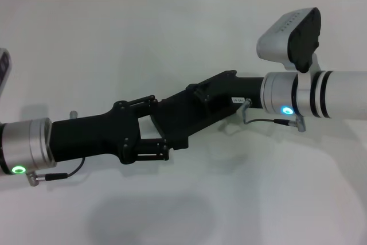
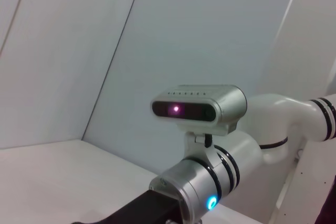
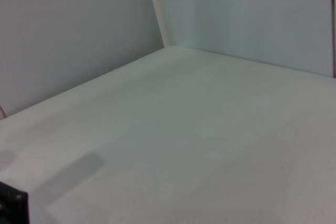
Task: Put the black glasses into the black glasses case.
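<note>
1. Both arms reach in over the white bench (image 1: 183, 38) and meet at its middle.
2. The left end effector (image 1: 163, 136) and right end effector (image 1: 195, 98) overlap in one dark mass; the left one's fingers are open, but I cannot tell how the right one's stand.
3. The case can be made out between the grippers, but no glasses from any angle.

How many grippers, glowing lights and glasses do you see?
Grippers: 2, left gripper and right gripper, overlapping at the middle.
Glowing lights: 2, green light and blue light.
Glasses: 0 visible.
Total: 4
</note>
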